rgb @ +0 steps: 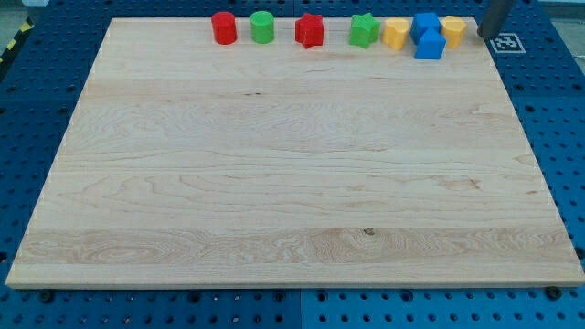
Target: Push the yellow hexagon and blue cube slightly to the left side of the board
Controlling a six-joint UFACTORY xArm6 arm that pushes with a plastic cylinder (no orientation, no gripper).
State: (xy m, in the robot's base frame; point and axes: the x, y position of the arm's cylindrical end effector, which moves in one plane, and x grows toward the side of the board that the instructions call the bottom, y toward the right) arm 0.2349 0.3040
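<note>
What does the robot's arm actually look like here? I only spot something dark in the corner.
Only my rod shows: a straight, dark grey, smooth stick entering at the view's top right, its tip just right of the yellow blocks. No cables, markings or sleeves are visible; the rest of my arm is out of frame.

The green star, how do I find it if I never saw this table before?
Look at the wooden board and follow its far edge, at the view's top, where a row of little blocks stands. Count from the view's left: red cylinder, green cylinder, red star, then the green star. It is the only green block with points, sitting between the red star and a yellow block.
</note>
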